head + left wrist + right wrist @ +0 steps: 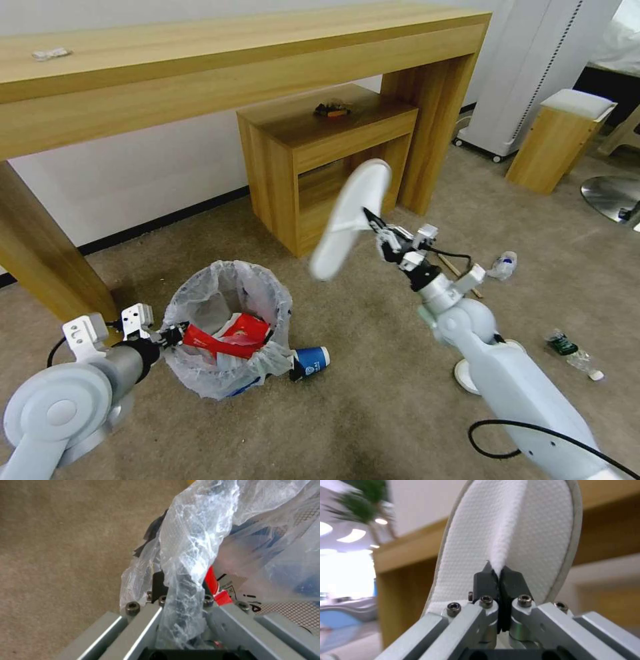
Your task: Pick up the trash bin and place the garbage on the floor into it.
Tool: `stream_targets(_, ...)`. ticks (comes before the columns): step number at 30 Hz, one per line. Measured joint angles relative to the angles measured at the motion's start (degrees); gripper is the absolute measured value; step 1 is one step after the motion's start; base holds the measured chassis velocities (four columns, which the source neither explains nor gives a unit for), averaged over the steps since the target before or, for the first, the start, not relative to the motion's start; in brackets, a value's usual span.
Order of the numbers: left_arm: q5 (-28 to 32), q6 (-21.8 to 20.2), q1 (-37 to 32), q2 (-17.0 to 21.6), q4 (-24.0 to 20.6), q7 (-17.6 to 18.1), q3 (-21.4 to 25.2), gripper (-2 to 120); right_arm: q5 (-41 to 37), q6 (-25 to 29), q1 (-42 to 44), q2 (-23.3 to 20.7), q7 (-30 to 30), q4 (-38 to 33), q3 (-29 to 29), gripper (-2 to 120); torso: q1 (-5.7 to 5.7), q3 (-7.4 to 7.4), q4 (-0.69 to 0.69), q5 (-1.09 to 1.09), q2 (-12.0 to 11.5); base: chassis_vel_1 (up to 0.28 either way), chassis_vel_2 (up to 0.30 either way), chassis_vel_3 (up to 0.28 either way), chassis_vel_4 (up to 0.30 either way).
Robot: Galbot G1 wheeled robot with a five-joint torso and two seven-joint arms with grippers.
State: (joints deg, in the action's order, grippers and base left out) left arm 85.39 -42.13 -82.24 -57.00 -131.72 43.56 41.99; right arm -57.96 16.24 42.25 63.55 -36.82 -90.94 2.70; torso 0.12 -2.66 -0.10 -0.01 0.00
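Tan carpet floor [373, 400] under the wooden counter [200, 60]. I've got the left hand [175, 335] clamped on the trash bin [227, 327] rim and liner; red wrappers sit inside, a blue cup [310, 361] just outside. My right hand [380, 233] is pinched shut on a white slipper's [350, 217] strap, up in the air beside the bin. Worry: it's long and floppy, so it could catch the rim and tip things.

The right arm reaches forward and up, its hand [500, 576] raised in the air with both fingers pressed tight together. The left arm stretches low, and its hand [175, 335] seems clamped too, though plastic film hides most of the fingertips.
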Motion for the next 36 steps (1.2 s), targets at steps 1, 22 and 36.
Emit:
stream_targets(1,0.0,0.0,0.0,0.0,0.0,0.0,0.0,0,0.0,0.0,0.0,0.0,0.0,0.0,0.0,0,0.00,0.00,0.00,0.00,0.0,0.000,0.000,0.000,0.000)
stream_targets(22,2.5,0.0,2.7,-1.4,0.1,-0.3,-3.5,0,9.2,5.4,-11.2,13.1,1.7,8.7,-18.0,0,0.00,0.00,0.00,0.00,0.0,0.000,0.000,0.000,0.000)
stream_targets(36,2.6,0.0,3.2,-1.5,-0.1,-0.2,-3.2,0,17.0,7.4,-11.2,10.0,-2.1,9.9,-16.7,0,0.00,0.01,0.00,0.01,0.0,0.000,0.000,0.000,0.000)
